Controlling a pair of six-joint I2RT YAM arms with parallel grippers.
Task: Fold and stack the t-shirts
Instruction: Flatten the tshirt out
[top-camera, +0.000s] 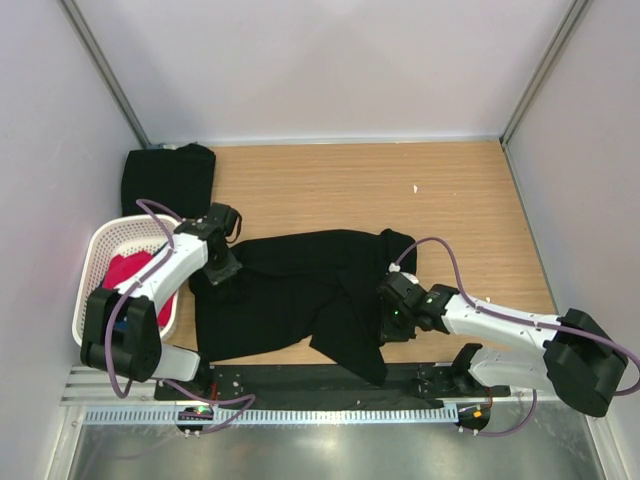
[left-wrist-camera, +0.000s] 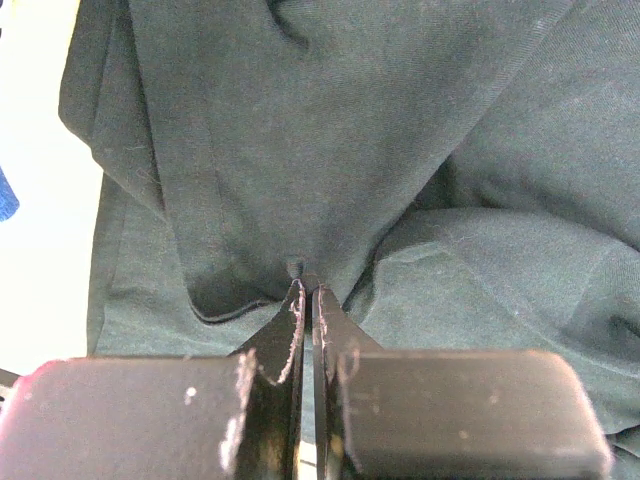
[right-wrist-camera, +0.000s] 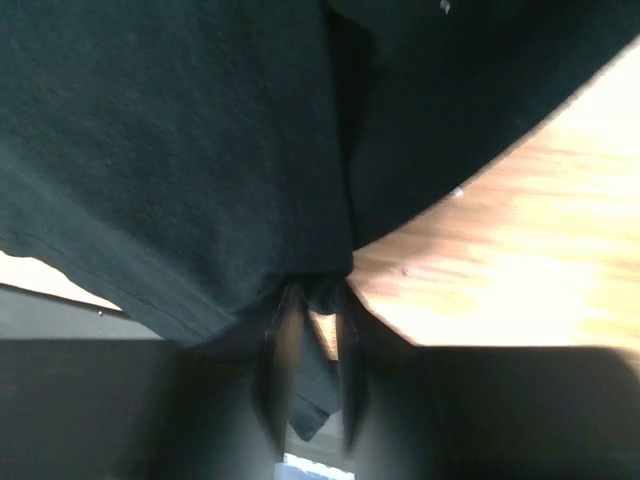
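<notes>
The crumpled t-shirt (top-camera: 300, 285) lies on the counter (top-camera: 450, 200), long axis running left to right between the arms, with the left jaws clamped on its left edge and the right jaws pinching cloth at its right side, each nearest its own end.

Right hand (right-wrist-camera: 316, 296) pinches black t-shirt (right-wrist-camera: 170, 150) above table (right-wrist-camera: 520, 260).

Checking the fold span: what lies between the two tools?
Only the black t-shirt, spread from left tool to right tool; the top view shows it.
</notes>
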